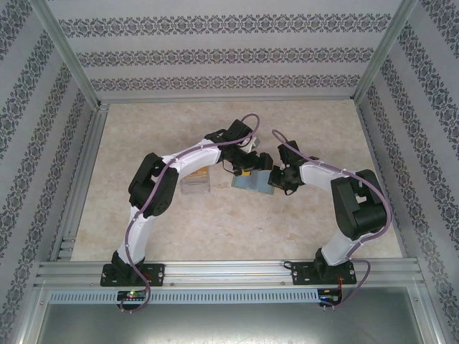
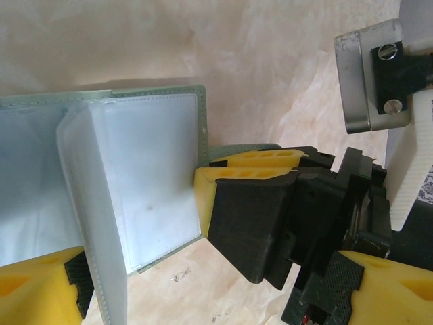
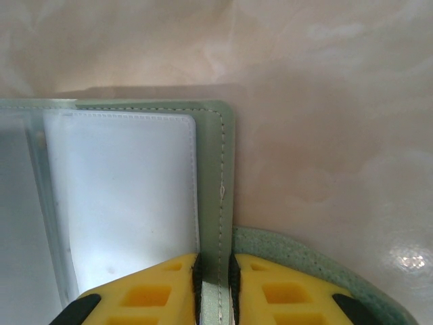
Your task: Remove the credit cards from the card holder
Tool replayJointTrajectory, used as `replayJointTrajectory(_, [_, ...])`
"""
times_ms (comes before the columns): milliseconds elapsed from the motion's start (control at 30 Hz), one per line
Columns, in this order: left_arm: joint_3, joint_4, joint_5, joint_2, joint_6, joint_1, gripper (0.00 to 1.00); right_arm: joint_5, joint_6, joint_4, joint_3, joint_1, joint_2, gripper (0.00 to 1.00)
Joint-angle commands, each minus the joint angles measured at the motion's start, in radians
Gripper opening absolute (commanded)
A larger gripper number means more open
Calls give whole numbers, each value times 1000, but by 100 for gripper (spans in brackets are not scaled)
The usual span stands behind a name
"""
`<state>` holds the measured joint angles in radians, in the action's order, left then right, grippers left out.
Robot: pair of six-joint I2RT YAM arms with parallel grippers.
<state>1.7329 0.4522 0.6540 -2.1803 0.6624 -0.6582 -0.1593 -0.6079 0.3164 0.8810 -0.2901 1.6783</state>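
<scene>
Two grippers meet over the card holder (image 1: pixel 252 183), which lies open on the table (image 1: pixel 179 229) near the middle, just right of a clear plastic box (image 1: pixel 195 184). My right gripper (image 3: pixel 215 281) is nipped down on the stitched edge of the grey-green cover, its jaws almost together with only the thin fabric between them. I judge that pinch is there to pin the soft wallet so it cannot slide while the other arm works. My left gripper (image 2: pixel 210 291) hangs just above the plastic sleeves (image 2: pixel 149 183) with its jaws spread wide and nothing in them, and its yellow fingers (image 2: pixel 30 284) sit either side of the pages. One clear leaf stands up off the rest. The sleeves look milky and blank, and I cannot tell whether a credit card sits in any of them.
</scene>
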Motion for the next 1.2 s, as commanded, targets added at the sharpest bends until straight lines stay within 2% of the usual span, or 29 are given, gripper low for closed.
replayJointTrajectory(0, [46, -44, 138, -11, -4, -49, 91, -9, -24, 2, -23, -8, 25, 22])
replayJointTrajectory(400, [1, -155, 185, -11, 74, -49, 90, -111, -81, -100, -85, 49, 3, 22])
replayJointTrajectory(600, [-13, -106, 115, 14, 46, -32, 90, -114, -75, -89, -85, 51, 2, 22])
replayJointTrajectory(900, [-137, -65, -43, 94, 44, 60, 91, -123, -60, -86, -82, 51, -28, 23])
replayJointTrajectory(1167, [-212, -70, -75, 108, 48, 83, 90, -152, -60, -79, -29, 20, -62, 24])
